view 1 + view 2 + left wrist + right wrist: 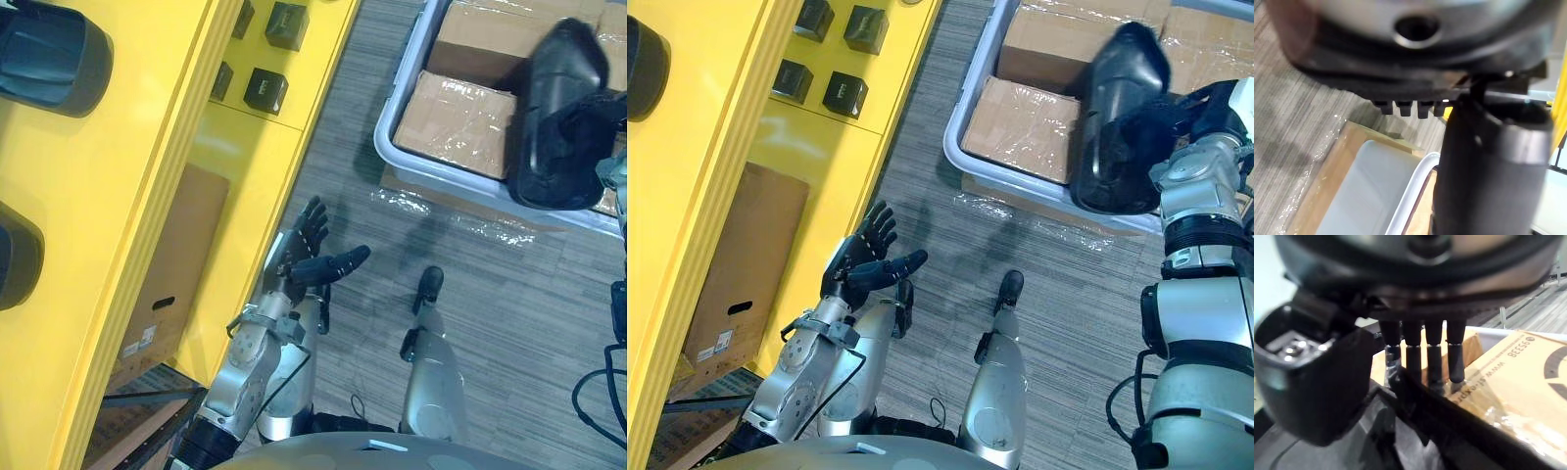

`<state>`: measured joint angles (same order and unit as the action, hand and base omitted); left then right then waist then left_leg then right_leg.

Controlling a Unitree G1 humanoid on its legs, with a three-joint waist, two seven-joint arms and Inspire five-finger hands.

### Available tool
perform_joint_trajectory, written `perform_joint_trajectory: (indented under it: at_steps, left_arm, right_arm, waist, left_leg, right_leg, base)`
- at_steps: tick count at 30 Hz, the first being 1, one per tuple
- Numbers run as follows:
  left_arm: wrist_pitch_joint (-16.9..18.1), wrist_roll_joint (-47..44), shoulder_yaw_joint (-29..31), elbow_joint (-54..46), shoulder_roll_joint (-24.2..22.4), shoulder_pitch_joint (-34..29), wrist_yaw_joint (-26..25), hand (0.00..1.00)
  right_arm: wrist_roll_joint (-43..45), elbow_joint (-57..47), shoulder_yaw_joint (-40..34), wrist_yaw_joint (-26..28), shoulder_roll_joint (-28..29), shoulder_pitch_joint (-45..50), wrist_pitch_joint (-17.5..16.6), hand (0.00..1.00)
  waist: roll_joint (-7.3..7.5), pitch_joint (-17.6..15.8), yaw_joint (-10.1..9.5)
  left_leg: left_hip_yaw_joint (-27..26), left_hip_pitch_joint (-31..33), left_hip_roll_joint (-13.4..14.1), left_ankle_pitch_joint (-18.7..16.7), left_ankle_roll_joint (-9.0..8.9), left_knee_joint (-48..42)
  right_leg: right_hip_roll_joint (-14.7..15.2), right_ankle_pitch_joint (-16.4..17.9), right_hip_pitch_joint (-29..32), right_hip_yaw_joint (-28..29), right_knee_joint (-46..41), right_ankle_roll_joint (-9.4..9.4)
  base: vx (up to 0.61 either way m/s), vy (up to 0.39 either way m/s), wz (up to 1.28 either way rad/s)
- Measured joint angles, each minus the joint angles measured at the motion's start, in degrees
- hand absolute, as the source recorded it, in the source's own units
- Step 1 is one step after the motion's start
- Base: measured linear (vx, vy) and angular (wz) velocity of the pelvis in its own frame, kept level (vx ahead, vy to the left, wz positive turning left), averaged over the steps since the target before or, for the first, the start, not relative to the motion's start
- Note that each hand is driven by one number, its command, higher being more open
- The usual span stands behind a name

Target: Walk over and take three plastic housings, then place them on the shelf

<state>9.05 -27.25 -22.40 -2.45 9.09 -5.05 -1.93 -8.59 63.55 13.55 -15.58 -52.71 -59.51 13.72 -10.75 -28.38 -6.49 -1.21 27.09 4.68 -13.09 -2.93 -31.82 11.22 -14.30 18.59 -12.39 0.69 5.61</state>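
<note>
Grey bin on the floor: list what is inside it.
Film-wrapped cardboard boxes lie in the grey bin. The black housing in the right hand hides part of them.

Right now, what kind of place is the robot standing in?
Probably a warehouse or factory storeroom: a yellow shelf holding small black boxes, a grey tub of wrapped cardboard boxes, and a black housing in the right hand.

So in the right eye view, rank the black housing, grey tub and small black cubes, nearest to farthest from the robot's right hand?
1. Black housing, gripped in the right hand.
2. Grey tub, just beneath it.
3. Small black cubes, on the yellow shelf, far left.
</note>
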Motion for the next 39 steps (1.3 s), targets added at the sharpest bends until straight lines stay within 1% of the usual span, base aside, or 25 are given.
perform_joint_trajectory:
  at_steps: [3,6,8,11,14,17,19,21,22,24,25,26,27,29,30,33,34,35,37,38,39]
  left_arm:
    - [0.0,-0.19,0.09,-0.34,0.54,-0.64,0.11,1.0]
    - [-0.01,-0.19,0.24,-1.19,0.62,-1.31,0.15,1.0]
    - [-0.01,-0.19,0.28,-3.37,1.0,-2.09,0.48,1.0]
    - [-0.01,-0.19,0.44,-4.85,1.13,-2.22,0.86,1.0]
    - [-0.02,-0.17,0.86,-4.97,1.18,-2.29,1.55,1.0]
    - [-0.01,0.04,1.49,-4.99,2.1,-2.29,2.07,1.0]
    - [-0.01,0.97,2.01,-5.25,2.98,-2.25,2.38,1.0]
    - [0.57,2.86,3.01,-7.69,4.38,-2.05,2.36,1.0]
    - [1.06,3.72,3.12,-8.07,4.83,-1.73,2.36,1.0]
    - [2.17,5.72,3.75,-9.47,6.94,1.29,2.33,1.0]
    - [2.2,6.0,3.97,-9.44,7.5,2.73,2.31,1.0]
    - [2.2,6.56,4.68,-9.31,8.58,5.91,2.14,1.0]
    - [2.2,7.14,5.13,-9.17,9.12,7.46,2.07,1.0]
    - [2.19,7.5,5.45,-7.44,11.2,14.03,1.29,1.0]
    - [2.13,7.49,5.43,-5.89,11.43,16.95,0.99,1.0]
    - [1.81,7.49,5.34,-3.39,11.6,20.99,0.25,1.0]
    - [1.78,7.49,5.25,-2.29,11.6,22.55,-0.01,1.0]
    - [1.71,7.47,5.25,-1.85,11.61,23.33,-0.21,1.0]
    - [1.6,7.34,5.26,-1.81,11.61,24.19,-0.7,1.0]
    - [1.31,7.23,5.24,-1.82,11.53,24.8,-0.78,1.0]
    - [0.76,7.08,5.24,-1.83,11.52,25.24,-1.11,1.0]
  right_arm:
    - [-0.14,2.11,0.03,1.95,1.58,2.46,0.78,0.0]
    - [-0.14,2.66,-0.25,2.09,1.99,3.09,1.0,0.0]
    - [-0.17,3.36,-1.85,1.58,1.72,3.45,0.91,0.0]
    - [-0.16,3.34,-1.95,0.96,1.72,4.47,-0.01,0.0]
    - [-0.14,3.2,-2.96,-1.83,1.76,5.47,-2.31,0.0]
    - [-0.54,1.31,-3.73,-6.48,1.76,6.57,-4.31,0.0]
    - [-0.54,-1.59,-4.01,-8.69,1.76,7.65,-4.92,0.0]
    - [-0.66,-5.66,-4.16,-11.67,1.76,8.36,-7.09,0.0]
    - [-0.74,-6.63,-4.3,-12.62,1.76,8.76,-7.84,0.0]
    - [-2.27,-10.07,-5.22,-15.58,1.83,9.44,-10.21,0.0]
    - [-2.31,-10.74,-5.32,-16.35,1.84,9.43,-10.81,0.0]
    - [-2.42,-12.53,-5.76,-17.6,2.04,9.45,-11.91,0.0]
    - [-2.47,-13.44,-6.13,-18.07,2.37,9.44,-12.43,0.0]
    - [-3.9,-15.42,-6.85,-19.82,3.82,9.44,-14.2,0.0]
    - [-4.45,-15.8,-6.85,-19.83,4.24,9.44,-14.53,0.0]
    - [-4.41,-16.68,-7.58,-19.84,5.74,9.44,-14.54,0.0]
    - [-4.34,-16.79,-7.69,-19.78,6.17,9.45,-14.54,1.0]
    - [-4.09,-16.8,-7.79,-19.4,6.54,9.47,-14.49,1.0]
    - [-1.03,-17.21,-8.6,-16.24,7.58,9.93,-14.52,1.0]
    - [0.46,-18.44,-10.05,-12.98,8.52,11.62,-14.49,1.0]
    - [1.05,-20.75,-11.13,-6.97,9.4,14.45,-14.35,1.0]
  waist:
    - [-0.02,0.01,0.05]
    - [-0.13,0.08,0.41]
    - [-0.12,0.08,0.5]
    - [-0.12,0.08,0.51]
    - [-0.09,0.08,0.54]
    - [0.02,0.01,0.62]
    - [0.1,-0.03,1.1]
    - [0.58,-0.09,2.11]
    - [0.73,-0.06,2.15]
    - [1.39,0.05,2.55]
    - [1.62,0.13,2.75]
    - [2.35,0.16,3.29]
    - [2.79,0.17,3.52]
    - [4.69,0.78,4.29]
    - [5.4,1.12,4.94]
    - [6.36,1.6,6.2]
    - [6.39,1.61,6.69]
    - [6.4,1.6,6.78]
    - [6.4,1.6,6.9]
    - [6.41,1.6,6.93]
    - [6.42,1.61,7.07]
  left_leg:
    - [-0.08,-1.11,-0.01,0.37,-0.19,1.1]
    - [-0.17,-1.63,0.01,0.58,-0.27,1.67]
    - [-0.09,-1.77,0.04,0.93,-0.44,2.09]
    - [0.0,-2.08,0.17,1.15,-0.59,2.27]
    - [0.02,-2.95,0.19,1.37,-0.65,2.8]
    - [0.03,-3.4,0.28,1.75,-0.85,3.38]
    - [0.02,-4.1,0.48,1.81,-0.94,3.66]
    - [-0.17,-5.02,0.82,1.84,-1.06,3.96]
    - [-0.29,-5.41,0.95,1.79,-1.14,4.01]
    - [-0.71,-6.63,1.62,1.5,-1.56,4.06]
    - [-0.74,-6.8,1.77,1.48,-1.59,4.06]
    - [-0.83,-7.21,2.02,1.39,-1.74,4.12]
    - [-1.01,-7.43,2.13,1.35,-1.82,4.19]
    - [-2.0,-7.83,2.72,1.2,-2.04,4.16]
    - [-2.18,-7.88,2.84,1.18,-2.08,4.17]
    - [-2.71,-8.1,3.02,0.99,-2.24,4.2]
    - [-2.91,-8.22,3.11,0.86,-2.29,4.21]
    - [-3.27,-8.4,3.19,0.76,-2.36,4.23]
    - [-3.96,-8.64,3.6,0.45,-2.57,4.16]
    - [-3.98,-8.64,3.95,0.25,-2.72,4.12]
    - [-3.96,-8.7,4.09,0.21,-2.78,4.18]
  right_leg:
    - [0.01,0.05,-0.54,0.0,-0.01,-0.07]
    - [0.0,0.17,-0.81,0.01,-0.01,-0.23]
    - [-0.03,0.36,-0.84,-0.06,0.0,-0.5]
    - [-0.17,0.36,-1.1,-0.09,0.0,-0.5]
    - [-0.19,0.5,-1.76,-0.15,0.02,-0.67]
    - [-0.28,0.49,-1.99,-0.2,0.08,-0.64]
    - [-0.46,0.48,-2.76,-0.37,0.42,-0.61]
    - [-0.75,0.47,-3.46,-0.27,0.45,-0.61]
    - [-0.86,0.47,-3.74,-0.14,0.5,-0.61]
    - [-1.48,0.49,-4.72,0.19,0.65,-0.63]
    - [-1.62,0.5,-4.87,0.19,0.69,-0.65]
    - [-1.86,0.54,-5.15,0.3,0.85,-0.7]
    - [-1.98,0.54,-5.29,0.46,1.06,-0.7]
    - [-2.47,0.51,-5.34,1.43,1.74,-0.72]
    - [-2.56,0.48,-5.34,1.56,1.86,-0.73]
    - [-2.75,-0.08,-5.34,1.93,2.4,-0.8]
    - [-2.81,-0.13,-5.33,2.19,2.41,-0.78]
    - [-2.89,-0.19,-5.21,2.65,2.4,-0.76]
    - [-3.23,-0.26,-4.98,3.41,2.41,-0.79]
    - [-3.56,-0.28,-4.95,3.45,2.41,-0.83]
    - [-3.73,-0.27,-4.93,3.48,2.41,-0.85]
  base:
    - [-0.01,0.005,0.0]
    - [-0.02,0.005,0.0]
    - [-0.06,0.014,0.02]
    - [-0.06,0.011,0.01]
    - [-0.07,0.023,0.02]
    - [-0.05,0.013,0.01]
    - [-0.02,0.005,0.01]
    - [-0.01,0.01,-0.03]
    - [-0.02,0.018,-0.11]
    - [-0.02,0.008,-0.13]
    - [-0.03,-0.002,-0.08]
    - [-0.04,-0.003,-0.08]
    - [-0.06,-0.003,-0.18]
    - [-0.06,0.003,-0.23]
    - [-0.04,0.011,-0.12]
    - [-0.02,0.024,-0.11]
    - [-0.02,0.045,-0.15]
    - [-0.02,0.044,-0.2]
    - [-0.01,0.023,-0.2]
    - [-0.02,0.01,-0.09]
    - [-0.02,0.013,-0.05]
